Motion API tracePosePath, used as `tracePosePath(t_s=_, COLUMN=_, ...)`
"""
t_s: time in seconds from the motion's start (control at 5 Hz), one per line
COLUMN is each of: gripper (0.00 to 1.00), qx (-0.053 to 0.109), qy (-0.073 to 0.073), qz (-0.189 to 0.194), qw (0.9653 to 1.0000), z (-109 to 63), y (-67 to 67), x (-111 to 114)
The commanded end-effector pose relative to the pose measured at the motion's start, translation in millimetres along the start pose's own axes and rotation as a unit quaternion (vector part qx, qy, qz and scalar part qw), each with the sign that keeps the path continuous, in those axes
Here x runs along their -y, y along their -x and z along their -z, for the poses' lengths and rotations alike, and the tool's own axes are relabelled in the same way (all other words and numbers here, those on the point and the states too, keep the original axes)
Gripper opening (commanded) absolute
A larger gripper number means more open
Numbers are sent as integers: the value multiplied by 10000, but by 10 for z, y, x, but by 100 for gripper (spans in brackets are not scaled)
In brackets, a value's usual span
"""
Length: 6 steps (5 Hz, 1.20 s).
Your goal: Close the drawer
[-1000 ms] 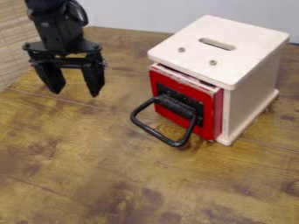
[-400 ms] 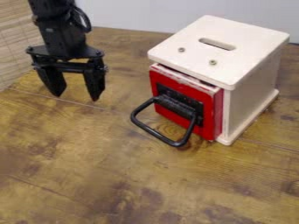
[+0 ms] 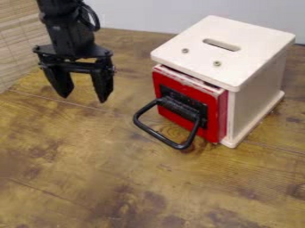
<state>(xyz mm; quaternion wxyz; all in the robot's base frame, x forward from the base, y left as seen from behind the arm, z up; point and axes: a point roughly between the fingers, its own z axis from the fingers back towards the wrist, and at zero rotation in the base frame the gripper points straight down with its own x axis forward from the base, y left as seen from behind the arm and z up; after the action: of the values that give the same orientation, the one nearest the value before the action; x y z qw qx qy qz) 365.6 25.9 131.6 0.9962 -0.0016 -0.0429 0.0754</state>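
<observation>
The red drawer with a dark slotted centre sits in a cream-white cube box at the right. It is pulled out a little from the box front. Its large black loop handle sticks out from its front, above the wooden table. My black gripper hangs over the table at the upper left, well to the left of the drawer. Its two fingers point down, are spread apart and hold nothing.
The box top has a slot and two small screws. A woven light-coloured panel stands along the far left edge. The wooden table spreads out in front of the box.
My gripper has moved a little to the right, toward the drawer, staying open. The drawer and box have not moved.
</observation>
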Motion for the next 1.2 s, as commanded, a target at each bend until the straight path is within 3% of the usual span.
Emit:
tracePosePath(t_s=0.0, gripper=100, qx=462, qy=143, qz=-160, qw=9987, z=-326, y=-18, x=-33)
tracePosePath(t_s=0.4, gripper=100, qx=568, qy=118, qz=-314, qw=9978, z=-403, y=100, x=-121)
tracePosePath(t_s=0.6, gripper=100, qx=607, qy=-35, qz=-113, qw=9981, z=-307, y=62, x=-126)
tracePosePath(t_s=1.0, gripper=100, qx=422, qy=-97, qz=-462, qw=9980, z=-322, y=20, x=-49)
